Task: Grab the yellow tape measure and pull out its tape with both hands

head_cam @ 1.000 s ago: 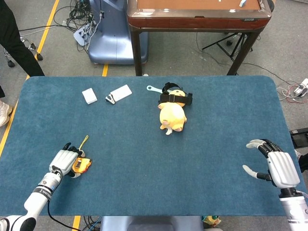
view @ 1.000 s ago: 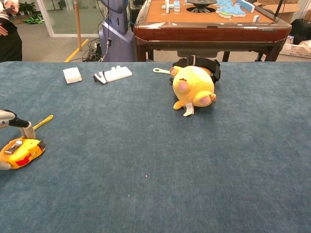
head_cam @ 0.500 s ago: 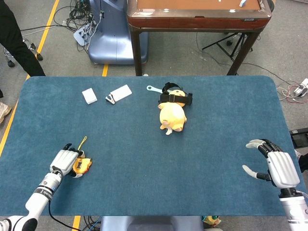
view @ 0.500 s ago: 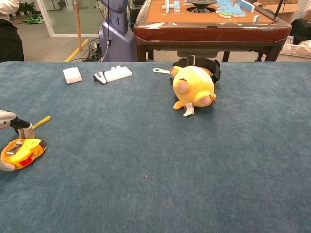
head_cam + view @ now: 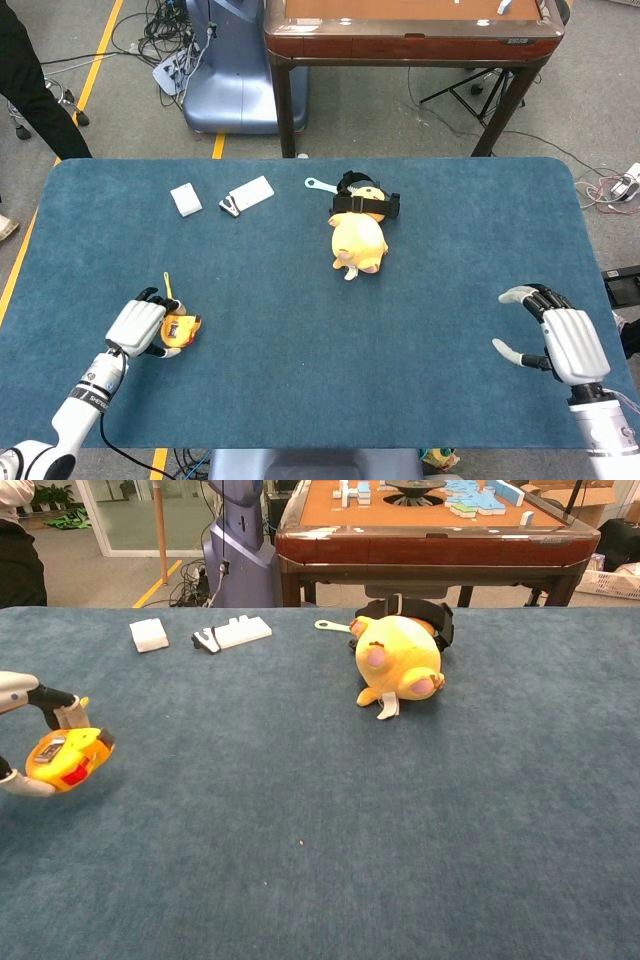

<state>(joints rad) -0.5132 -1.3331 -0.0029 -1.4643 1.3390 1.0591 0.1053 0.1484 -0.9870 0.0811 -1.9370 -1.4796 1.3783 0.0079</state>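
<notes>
Blue carpeted desk (image 5: 300,400), grey floor with cables behind, left robot hand (image 5: 138,325) grasping rounded yellow tape (image 5: 67,759), plush duck (image 5: 357,240) mid-desk, right robot hand (image 5: 560,342) released, fingers spread.

Yellow tape measure (image 5: 68,759) with red button, tilted, held near the table's left edge.

Blue felt worktop (image 5: 300,380) fills foreground. Beyond its far edge, grey floor (image 5: 390,115) with yellow line markings (image 5: 95,60) at left. Dark wooden table with orange top (image 5: 430,525) stands behind, game tiles on it. Blue-grey machine base (image 5: 225,75) beside it, tangled cables (image 5: 160,35) nearby. Glass doors (image 5: 130,510) far left, daylight behind.
</notes>
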